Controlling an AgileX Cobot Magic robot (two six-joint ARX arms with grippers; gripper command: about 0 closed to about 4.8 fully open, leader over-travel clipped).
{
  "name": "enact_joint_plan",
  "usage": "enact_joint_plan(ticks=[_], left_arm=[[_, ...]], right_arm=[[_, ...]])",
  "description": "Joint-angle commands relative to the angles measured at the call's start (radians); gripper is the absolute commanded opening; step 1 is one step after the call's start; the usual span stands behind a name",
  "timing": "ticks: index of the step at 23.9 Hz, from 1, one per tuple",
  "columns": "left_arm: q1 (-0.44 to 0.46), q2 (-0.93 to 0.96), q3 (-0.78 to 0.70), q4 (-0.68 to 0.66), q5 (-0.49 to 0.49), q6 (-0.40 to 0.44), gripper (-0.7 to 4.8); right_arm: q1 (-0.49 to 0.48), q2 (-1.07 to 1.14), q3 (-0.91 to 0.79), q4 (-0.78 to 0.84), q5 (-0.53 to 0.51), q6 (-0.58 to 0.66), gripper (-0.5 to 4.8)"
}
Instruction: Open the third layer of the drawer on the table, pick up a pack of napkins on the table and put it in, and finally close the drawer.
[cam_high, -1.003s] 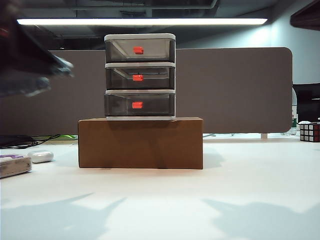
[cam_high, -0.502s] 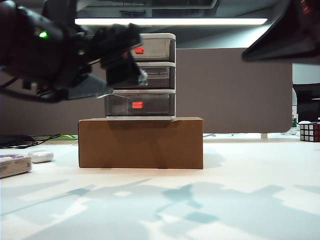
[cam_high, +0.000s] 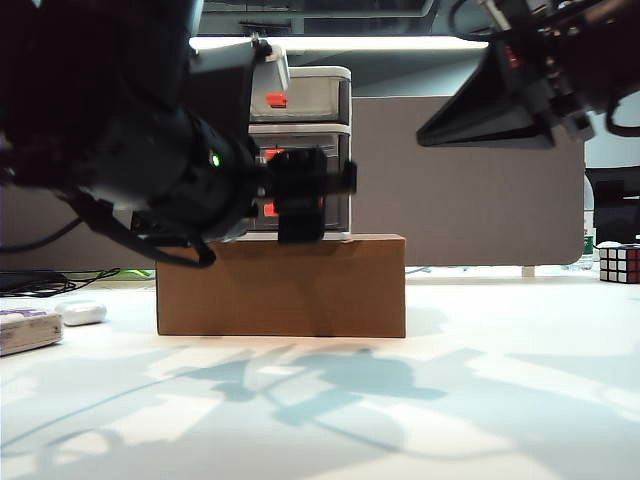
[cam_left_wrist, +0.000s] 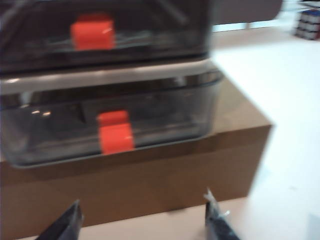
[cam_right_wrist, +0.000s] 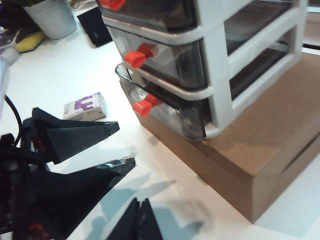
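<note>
The drawer (cam_high: 310, 110) is a white three-tier unit with smoky grey drawers, standing on a brown cardboard box (cam_high: 280, 285). The third layer (cam_left_wrist: 165, 112) is the lowest one, with a red handle (cam_left_wrist: 116, 132); it looks pulled partly open. My left gripper (cam_left_wrist: 142, 220) is open just in front of that layer, its fingertips (cam_left_wrist: 215, 220) wide apart and low before the box, holding nothing. In the exterior view the left gripper (cam_high: 305, 195) covers the lower drawers. The pack of napkins (cam_high: 28, 330) lies on the table (cam_high: 450, 400) at the far left. My right gripper (cam_right_wrist: 139, 220) is shut and empty, held high at the right.
A small white oval case (cam_high: 82, 313) lies beside the napkins. A Rubik's cube (cam_high: 620, 263) sits at the far right edge. A grey partition (cam_high: 470, 180) stands behind the box. In the right wrist view a whitish plant pot stands beyond the pack of napkins (cam_right_wrist: 85, 106).
Both arms have swung down into view. The left arm came from the upper left to just in front of the lowest drawer. The right arm dropped in from the upper right.
</note>
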Motion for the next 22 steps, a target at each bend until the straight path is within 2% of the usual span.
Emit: enact_joint_plan(ticks=[1, 4, 6, 19, 22], left_arm=[[0.0, 0.032, 0.004, 0.125, -0.092, 0.001, 3.09], [0.018, 0.049, 0.005, 0.169, -0.073, 0.0, 3.05], [0.037, 0.077, 0.025, 0.188, -0.037, 0.0, 2.68], [0.05, 0.188, 0.157, 0.177, -0.043, 0.024, 2.68], [0.05, 0.19, 0.16, 0.177, -0.085, 0.024, 2.68]], right_arm=[[0.001, 0.043, 0.029, 0.014, -0.02, -0.05, -0.06], [0.002, 0.077, 0.041, 0.016, -0.023, -0.073, -0.05], [0.001, 0.119, 0.054, 0.013, -0.023, -0.111, -0.05], [0.0, 0.229, 0.116, 0.049, -0.072, -0.138, -0.06], [0.0, 0.229, 0.116, 0.066, -0.072, -0.138, -0.05]])
